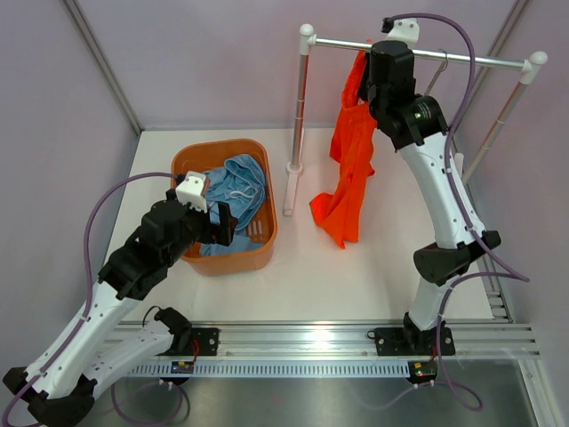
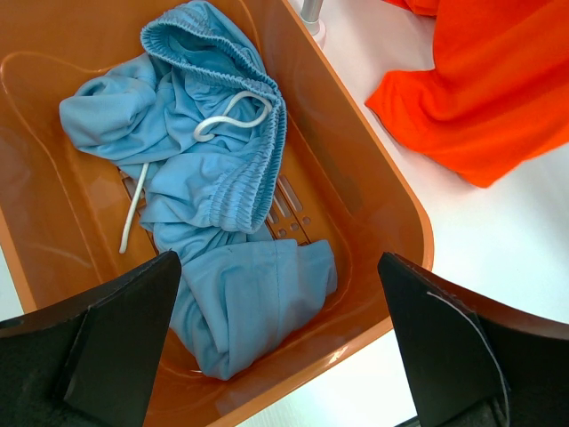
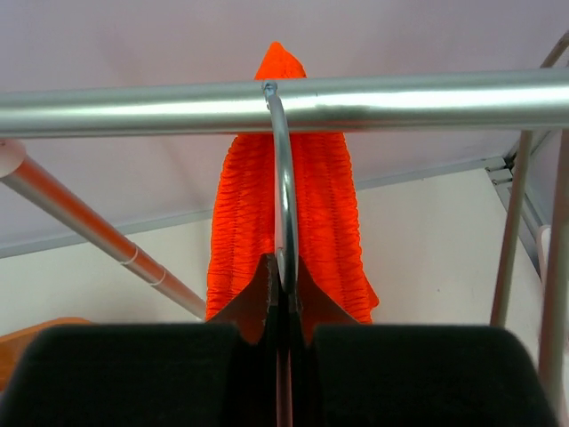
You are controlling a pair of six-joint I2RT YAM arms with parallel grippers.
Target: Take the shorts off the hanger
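In your right wrist view, the right gripper (image 3: 284, 334) fills the 6 o'clock edge, hiding the hanger (image 3: 284, 178) below its hook and the lower part of the orange shorts (image 3: 329, 222). In your left wrist view those shorts run off at 2 o'clock, and the basket (image 2: 356, 178) is cut off at 9 and 12 o'clock.

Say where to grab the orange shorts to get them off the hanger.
Likely the lower leg of the orange shorts, pinched across its fabric from the basket side: it hangs well below the rail, while the waistband is draped over the hanger that the right gripper pinches. The open left gripper is nearest.
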